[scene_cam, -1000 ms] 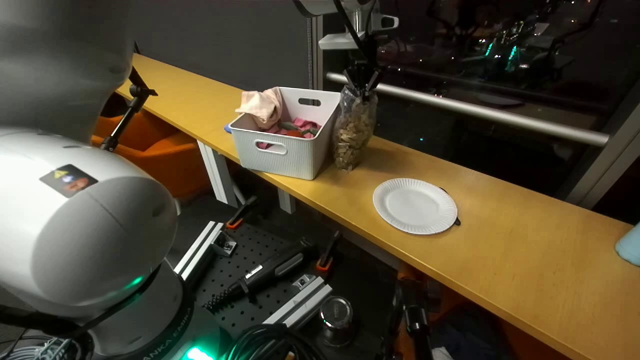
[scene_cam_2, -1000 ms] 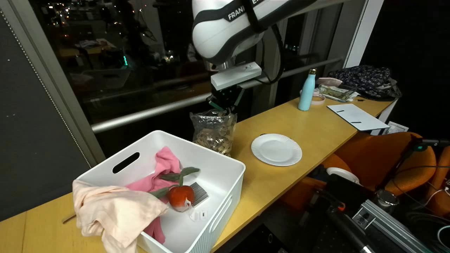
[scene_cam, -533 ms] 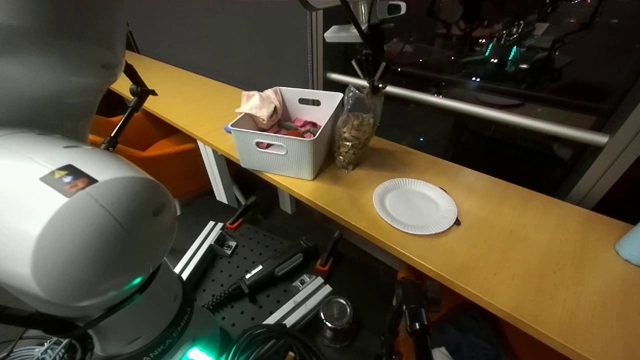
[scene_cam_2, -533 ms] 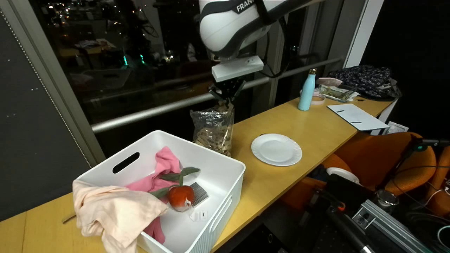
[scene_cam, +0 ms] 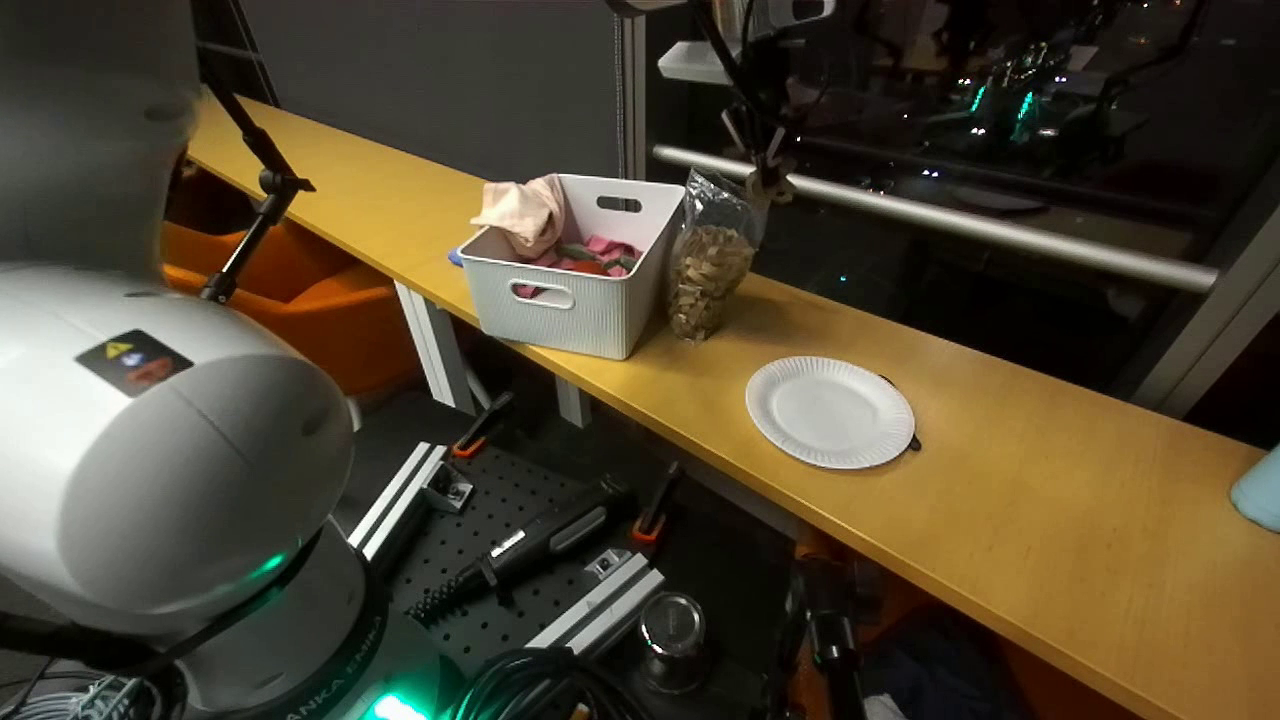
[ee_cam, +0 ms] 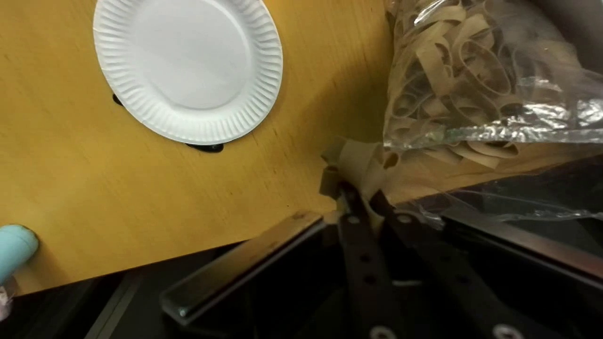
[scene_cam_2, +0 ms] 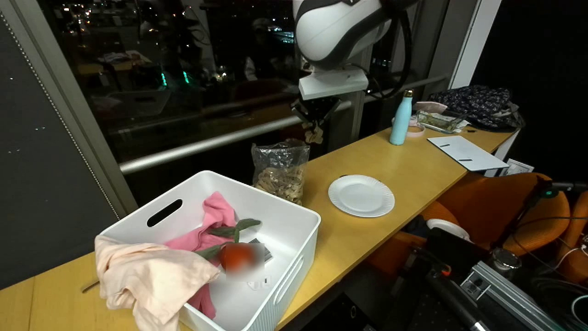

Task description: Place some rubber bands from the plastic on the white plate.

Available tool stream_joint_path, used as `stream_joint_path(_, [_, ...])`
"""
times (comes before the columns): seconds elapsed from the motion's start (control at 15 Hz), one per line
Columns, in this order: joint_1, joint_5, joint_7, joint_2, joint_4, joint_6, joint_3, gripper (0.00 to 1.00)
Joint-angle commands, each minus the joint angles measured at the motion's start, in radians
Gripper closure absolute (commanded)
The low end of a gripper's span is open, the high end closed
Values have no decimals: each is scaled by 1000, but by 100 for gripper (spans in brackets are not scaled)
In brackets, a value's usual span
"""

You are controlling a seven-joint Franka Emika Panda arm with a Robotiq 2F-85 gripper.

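In the wrist view, our gripper [ee_cam: 363, 194] pinches rubber bands [ee_cam: 359, 162] in its jaws, just outside the clear plastic bag [ee_cam: 464, 80] at right; should we drift right, a loop could snag there. Farther, to the left, lies the paper plate [ee_cam: 191, 54]; a weak pinch could shed bands short of it.

Looking down at one white plate [scene_cam_2: 361, 196] in every view: near the arm [scene_cam: 200, 450], past the bin [scene_cam_2: 275, 225], well below the claw [ee_cam: 365, 200].

Dark window [scene_cam_2: 206, 105], gray blind [scene_cam: 450, 90], silver rail [scene_cam: 1000, 230], long wooden table [scene_cam: 1050, 470], orange chair [scene_cam_2: 487, 202]
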Motion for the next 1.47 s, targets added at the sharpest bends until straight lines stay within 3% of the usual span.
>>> stream_joint_path(0.0, [-9,-42,51,-83,-125,47,-6,99])
stream_joint_path(0.47, [-108,50,-15,-33,-193,140,-2,99])
stream_joint_path(0.87, [-187,244,-152,135,-96,170,17,99])
stream_joint_path(1.4, [-187,254,-111,245,-48,102,-27,99])
